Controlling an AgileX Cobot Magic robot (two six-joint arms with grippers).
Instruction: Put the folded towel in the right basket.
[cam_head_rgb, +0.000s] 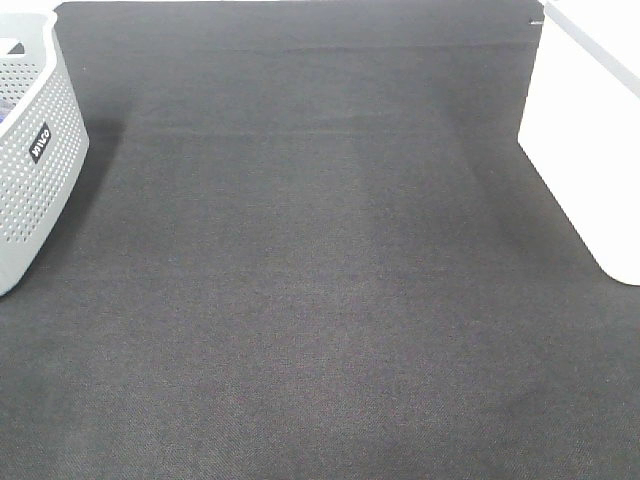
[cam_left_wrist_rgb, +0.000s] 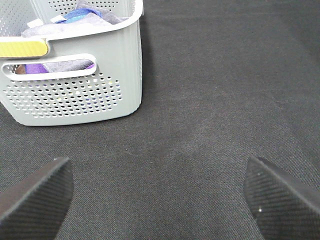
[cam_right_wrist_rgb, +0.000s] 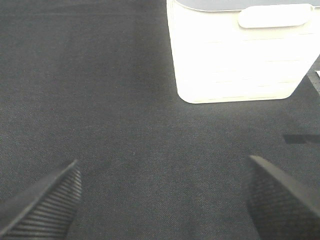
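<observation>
The folded rust-brown towel is not in any view. The right basket (cam_head_rgb: 585, 130) is a large white plastic one at the right edge of the exterior view; it also shows in the right wrist view (cam_right_wrist_rgb: 240, 55), ahead of the gripper. My left gripper (cam_left_wrist_rgb: 160, 205) is open and empty over the dark mat, with the grey basket ahead of it. My right gripper (cam_right_wrist_rgb: 162, 200) is open and empty over the mat, short of the white basket. Neither gripper shows in the exterior view.
A grey dot-perforated basket (cam_head_rgb: 35, 150) with a black label stands at the left edge; in the left wrist view (cam_left_wrist_rgb: 75, 95) it holds several cloths in purple, blue and grey. A dark woven mat (cam_head_rgb: 320, 300) covers the table.
</observation>
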